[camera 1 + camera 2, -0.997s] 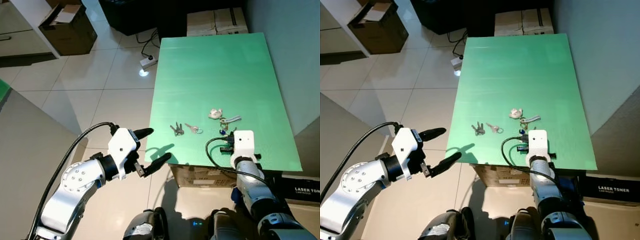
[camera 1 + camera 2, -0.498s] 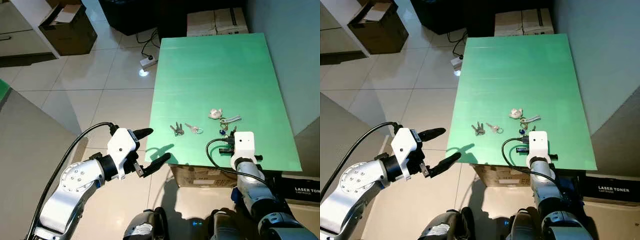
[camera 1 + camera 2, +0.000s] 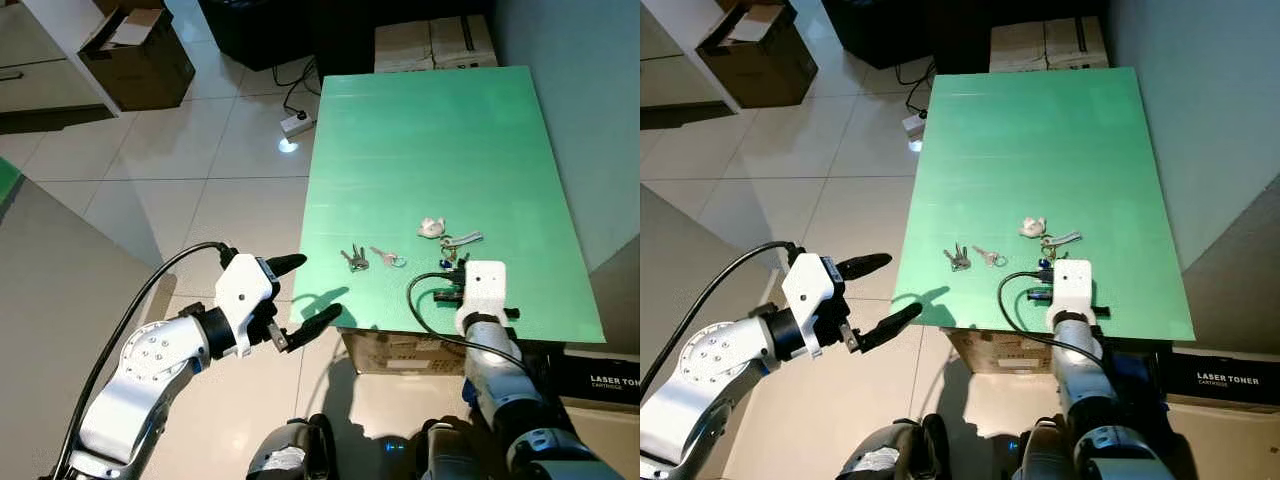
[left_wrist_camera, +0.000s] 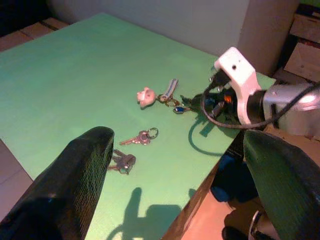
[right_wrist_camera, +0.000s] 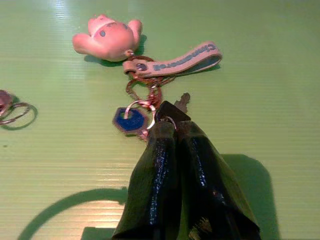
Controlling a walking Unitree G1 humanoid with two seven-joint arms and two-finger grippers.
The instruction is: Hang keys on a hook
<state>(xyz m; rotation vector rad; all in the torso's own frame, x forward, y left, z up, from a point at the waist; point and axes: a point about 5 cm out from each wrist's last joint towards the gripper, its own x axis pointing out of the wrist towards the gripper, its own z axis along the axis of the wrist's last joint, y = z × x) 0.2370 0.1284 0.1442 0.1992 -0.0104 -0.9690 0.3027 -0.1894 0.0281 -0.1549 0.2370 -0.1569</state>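
A keychain lies on the green table (image 3: 430, 130) near its front edge. It has a pink pig charm (image 5: 107, 39), a beige strap (image 5: 180, 59), a blue tag (image 5: 129, 120) and a key. My right gripper (image 5: 170, 122) is shut with its fingertips pinched at the key, whose blade pokes out past them. In the left eye view the right wrist (image 3: 484, 284) covers that spot. A bunch of keys (image 3: 354, 260) and a single key on a ring (image 3: 388, 257) lie to the left. My left gripper (image 3: 318, 288) hangs open off the table's front left corner.
An open cardboard box (image 3: 140, 55) stands on the tiled floor at the far left. A power strip (image 3: 296, 124) lies by the table's left side. Cartons (image 3: 435, 40) sit beyond the far edge. A grey wall runs along the right, with a toner box (image 3: 605, 380) below.
The right wrist has drawn back a little and then eased forward again over the keychain, which lies where it was. The left arm has not moved.
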